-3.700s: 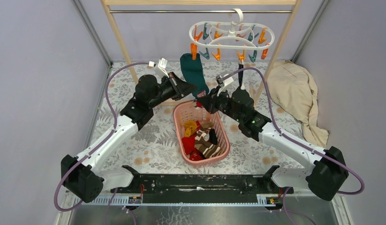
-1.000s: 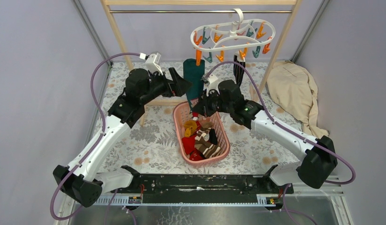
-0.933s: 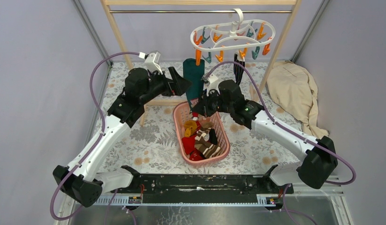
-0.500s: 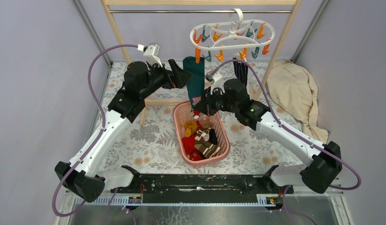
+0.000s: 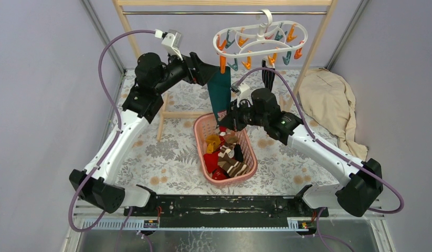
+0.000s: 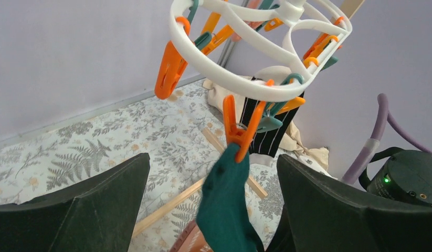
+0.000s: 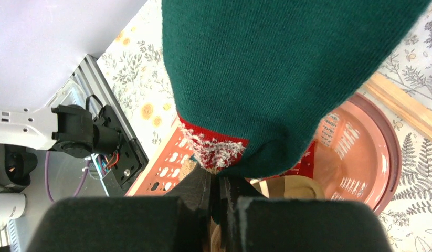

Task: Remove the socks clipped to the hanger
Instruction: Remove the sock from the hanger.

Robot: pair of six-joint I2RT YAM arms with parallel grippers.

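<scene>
The white hanger (image 5: 261, 38) (image 6: 266, 89) hangs by its hook from the rack's rail. A dark teal sock (image 5: 219, 90) (image 6: 224, 207) (image 7: 287, 68) hangs from an orange clip (image 6: 240, 128) at its front. A black striped sock (image 5: 266, 76) (image 6: 271, 131) hangs behind it. My left gripper (image 5: 209, 71) (image 6: 212, 163) is open, one finger on each side of the teal sock just below the clip, not touching it. My right gripper (image 5: 224, 123) (image 7: 218, 184) is shut on the teal sock's red-and-white toe end (image 7: 213, 143), above the basket. The sock runs taut and slanted between clip and gripper.
A pink basket (image 5: 200, 140) (image 7: 360, 157) on the floral table holds several loose socks (image 5: 227, 157). A beige cloth (image 5: 329, 100) lies at the right. The wooden rack's posts (image 5: 132, 37) stand behind both arms, its base bar (image 6: 166, 207) on the table.
My left arm has risen and moved toward the rack, bringing its open fingers up around the sock's top near the clip. The right gripper stays shut on the toe, shifted slightly; the sock now slants.
</scene>
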